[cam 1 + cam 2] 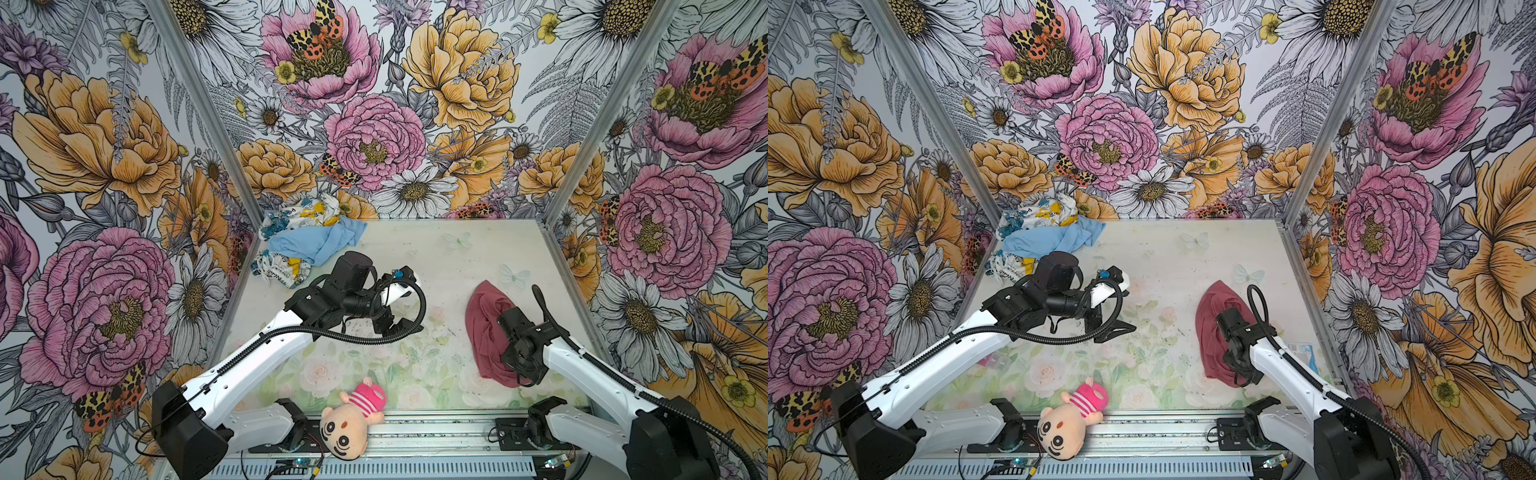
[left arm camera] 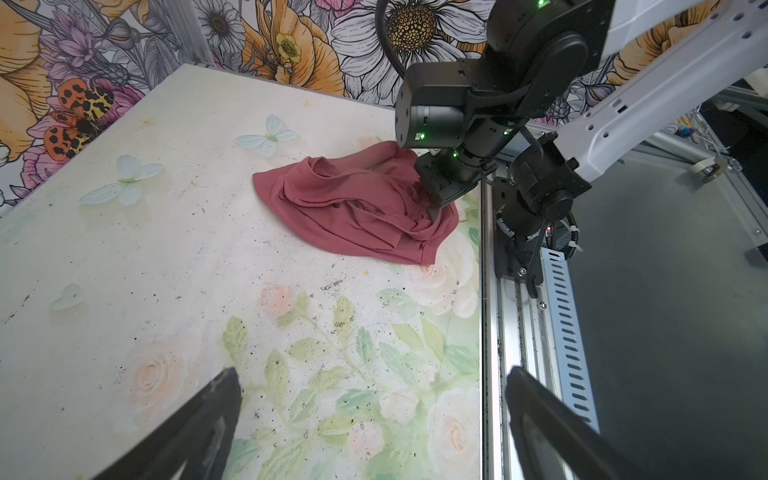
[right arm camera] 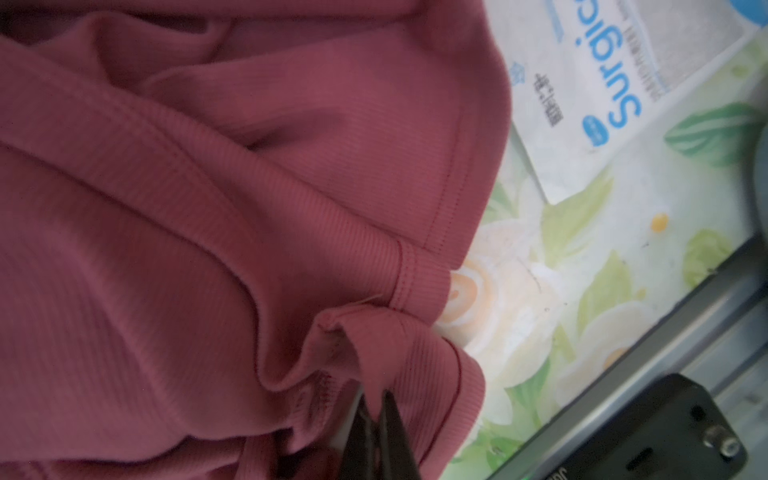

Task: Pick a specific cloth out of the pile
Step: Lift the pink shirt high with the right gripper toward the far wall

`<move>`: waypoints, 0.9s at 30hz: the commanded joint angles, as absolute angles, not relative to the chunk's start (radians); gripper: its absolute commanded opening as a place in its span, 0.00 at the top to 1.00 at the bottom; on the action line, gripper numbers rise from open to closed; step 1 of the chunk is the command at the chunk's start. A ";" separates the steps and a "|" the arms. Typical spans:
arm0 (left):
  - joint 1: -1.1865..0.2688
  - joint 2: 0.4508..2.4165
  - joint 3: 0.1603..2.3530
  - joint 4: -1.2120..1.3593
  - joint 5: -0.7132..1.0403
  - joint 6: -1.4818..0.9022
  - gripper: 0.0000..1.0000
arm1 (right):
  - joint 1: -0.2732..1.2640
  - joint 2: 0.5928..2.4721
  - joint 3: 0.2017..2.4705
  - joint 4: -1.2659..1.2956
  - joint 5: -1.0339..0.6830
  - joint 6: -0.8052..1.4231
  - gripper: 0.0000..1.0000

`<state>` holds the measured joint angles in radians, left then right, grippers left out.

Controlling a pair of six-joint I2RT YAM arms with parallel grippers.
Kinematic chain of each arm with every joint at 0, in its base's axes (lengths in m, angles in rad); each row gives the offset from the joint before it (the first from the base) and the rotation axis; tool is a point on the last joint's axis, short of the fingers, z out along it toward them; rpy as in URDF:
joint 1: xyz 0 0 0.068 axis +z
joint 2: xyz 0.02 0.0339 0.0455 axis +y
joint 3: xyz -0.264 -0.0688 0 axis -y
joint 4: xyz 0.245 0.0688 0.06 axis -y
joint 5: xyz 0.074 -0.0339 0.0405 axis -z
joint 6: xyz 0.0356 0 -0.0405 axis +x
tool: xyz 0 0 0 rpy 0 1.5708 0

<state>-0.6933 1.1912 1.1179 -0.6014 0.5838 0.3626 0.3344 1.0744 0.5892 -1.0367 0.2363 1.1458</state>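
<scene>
Right pincer [image 3: 375, 399]: jaws closed, lower centre of the right wrist view. A ridge of stitched hem runs down into them. I judge that a fold of the cloth [image 3: 208, 199] is nipped there, though the fabric hides the contact itself.

Cloth: plain dusty red, fine rib knit. It lies on the table [image 1: 436, 257], right of centre in both top views. Its long axis runs from the bottom of the frame toward the top. The right pincer sits at the lower end, so the bulk of the cloth [image 1: 484, 324] stretches away from it toward the upper frame. Judgement: on a lift, that length will hang and trail, so I should gain height before travelling.

Writing: a white packet [image 3: 615, 95] sits just beside the cloth's edge, upper right of the right wrist view. It shows blue letters "Surgic", with the rest cut off by the frame. The smaller print is unreadable.

Left pincer [image 2: 372, 374]: jaws wide apart with nothing between them, over mid-table. In its wrist view the cloth sits at upper centre, well apart. The right pincer is much the nearer.

Pile [image 1: 299, 245]: upper-left corner of the table, with light blue fabric [image 1: 320, 243] over white printed pieces [image 1: 299, 212] in yellow and teal. It is well apart from the cloth. The dark lettering on the lowest piece is too small to read.
</scene>
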 commanded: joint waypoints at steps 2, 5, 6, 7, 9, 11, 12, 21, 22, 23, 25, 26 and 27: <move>-0.670 1.194 1.114 -0.584 0.568 0.355 0.01 | 0.303 1.040 0.775 -1.011 0.298 1.012 1.00; -0.646 1.198 1.126 -0.585 0.556 0.359 0.01 | 0.237 1.106 1.045 -1.010 0.290 0.837 1.00; -0.636 1.199 1.131 -0.585 0.544 0.360 0.01 | 0.224 1.147 1.146 -1.011 0.278 0.779 1.00; -0.626 1.198 1.141 -0.585 0.521 0.359 0.01 | 0.215 1.204 1.269 -1.012 0.263 0.718 1.00; -0.623 1.188 1.165 -0.585 0.423 0.355 0.01 | 0.196 1.314 1.514 -1.015 0.217 0.602 1.00; -0.624 1.178 1.199 -0.584 0.314 0.349 0.01 | 0.163 1.432 1.785 -1.029 0.177 0.522 1.00; -0.624 1.174 1.215 -0.575 0.261 0.343 0.01 | 0.146 1.483 1.902 -1.038 0.161 0.497 1.00; -0.577 1.135 1.214 -0.420 0.061 0.335 0.01 | -0.035 1.935 2.944 -1.083 0.056 0.453 1.00; -0.568 1.127 1.196 -0.397 0.067 0.342 0.01 | -0.060 1.935 2.931 -1.043 0.041 0.468 1.00; -0.558 1.119 1.178 -0.379 0.073 0.352 0.01 | -0.075 1.931 2.906 -1.008 0.033 0.474 1.00; -0.542 1.107 1.138 -0.348 0.088 0.374 0.01 | -0.100 1.926 2.871 -0.936 0.032 0.481 1.00; -0.535 1.103 1.122 -0.336 0.098 0.380 0.01 | -0.108 1.931 2.871 -0.917 0.031 0.483 1.00; -0.527 1.099 1.105 -0.323 0.106 0.385 0.01 | -0.116 1.936 2.871 -0.894 0.030 0.484 1.00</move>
<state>-0.5438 1.1114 1.1481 -0.3912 0.1146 0.3550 -0.1047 1.9148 2.8784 -0.9943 0.0647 0.4877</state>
